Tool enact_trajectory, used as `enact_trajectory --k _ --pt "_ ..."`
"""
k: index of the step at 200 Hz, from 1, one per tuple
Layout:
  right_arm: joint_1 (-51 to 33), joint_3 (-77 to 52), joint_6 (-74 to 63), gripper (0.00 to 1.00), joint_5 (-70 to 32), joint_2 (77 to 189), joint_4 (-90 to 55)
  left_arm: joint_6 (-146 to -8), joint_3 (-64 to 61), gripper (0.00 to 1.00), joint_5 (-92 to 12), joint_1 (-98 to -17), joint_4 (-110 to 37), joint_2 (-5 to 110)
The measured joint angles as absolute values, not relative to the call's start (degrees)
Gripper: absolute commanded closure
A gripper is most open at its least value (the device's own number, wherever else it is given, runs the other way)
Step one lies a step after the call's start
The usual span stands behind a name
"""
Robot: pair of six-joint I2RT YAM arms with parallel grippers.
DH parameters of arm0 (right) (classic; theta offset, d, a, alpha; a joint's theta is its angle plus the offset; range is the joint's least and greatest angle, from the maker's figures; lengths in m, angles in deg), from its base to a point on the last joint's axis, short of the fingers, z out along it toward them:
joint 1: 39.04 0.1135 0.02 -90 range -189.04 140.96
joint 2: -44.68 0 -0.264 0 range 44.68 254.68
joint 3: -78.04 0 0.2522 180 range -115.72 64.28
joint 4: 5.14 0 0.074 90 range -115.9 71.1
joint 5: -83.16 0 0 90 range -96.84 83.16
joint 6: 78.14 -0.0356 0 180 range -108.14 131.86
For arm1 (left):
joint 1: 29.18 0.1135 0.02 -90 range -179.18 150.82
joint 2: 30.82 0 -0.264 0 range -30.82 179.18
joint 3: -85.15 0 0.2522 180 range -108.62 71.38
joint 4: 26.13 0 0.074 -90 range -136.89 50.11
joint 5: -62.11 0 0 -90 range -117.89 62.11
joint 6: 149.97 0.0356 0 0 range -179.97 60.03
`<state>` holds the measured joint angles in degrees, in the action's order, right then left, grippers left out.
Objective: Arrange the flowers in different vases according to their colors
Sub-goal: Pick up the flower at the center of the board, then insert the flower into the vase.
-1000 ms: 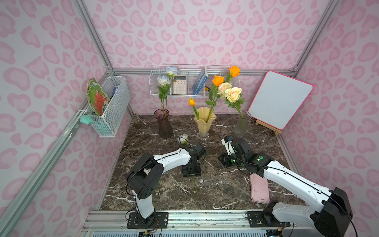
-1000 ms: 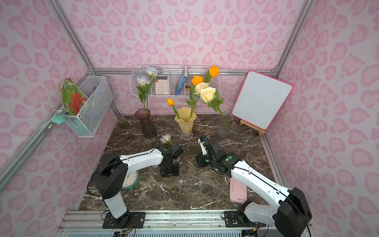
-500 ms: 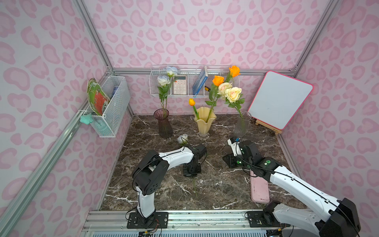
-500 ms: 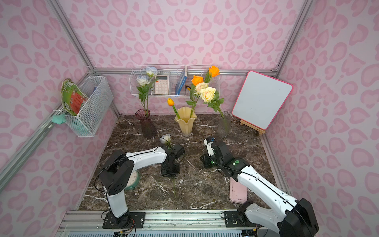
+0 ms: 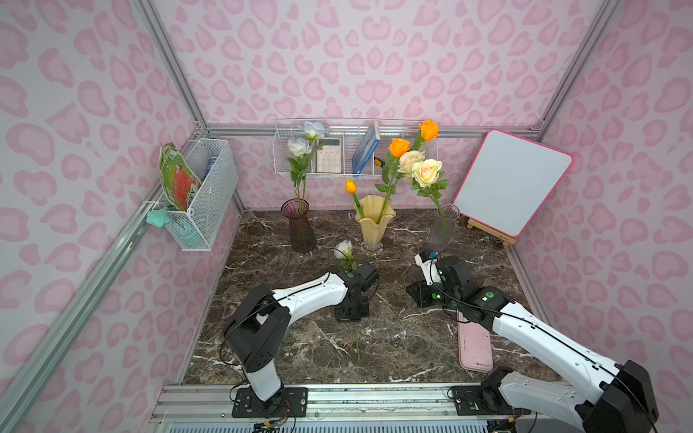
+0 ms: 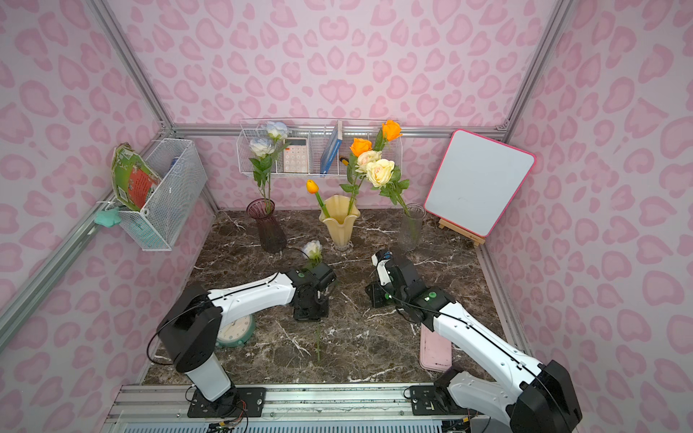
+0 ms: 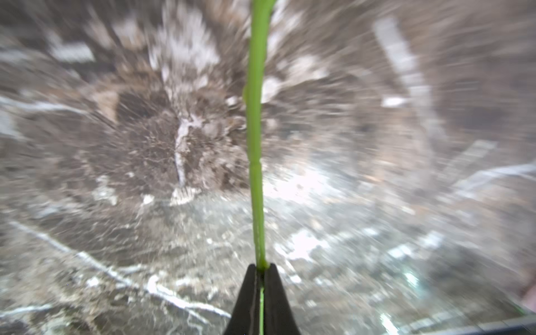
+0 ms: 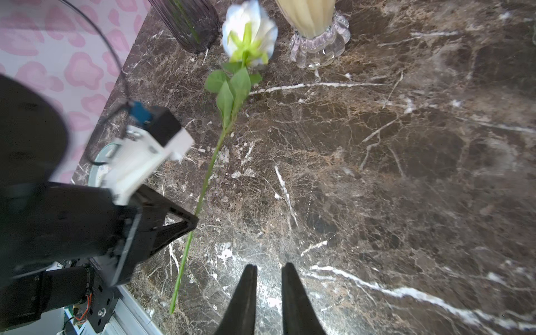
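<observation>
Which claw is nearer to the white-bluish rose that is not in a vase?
Left. The left claw is shut on the white-bluish rose, at its stem; the right claw stands apart beside it, slightly open and empty.

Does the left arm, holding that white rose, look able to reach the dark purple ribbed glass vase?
Probably yes. The left hand, shut on the green stem of the white rose, is close to the dark purple ribbed glass vase, with only bare marble between. Two bluish-white roses already stand in it.
</observation>
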<state>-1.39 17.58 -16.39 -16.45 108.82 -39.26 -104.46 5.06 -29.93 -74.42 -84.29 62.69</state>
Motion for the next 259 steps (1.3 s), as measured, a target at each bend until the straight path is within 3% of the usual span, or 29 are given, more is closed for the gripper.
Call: enact_trajectory --k 127,221,259 --pt "-1.4 16.4 -16.4 0.82 -17.8 114.0 -38.0 -90.6 2.0 1.0 -15.9 -80.2 -86.3 25.4" --pt "-1.2 14.9 -16.0 0.83 -19.5 117.8 -37.7 -60.0 -6.0 1.0 1.0 -79.3 -63.5 25.2" --pt "-1.2 14.2 -15.3 0.83 -20.4 120.4 -36.9 -51.9 -9.8 1.0 3.9 -71.1 -54.5 29.2"
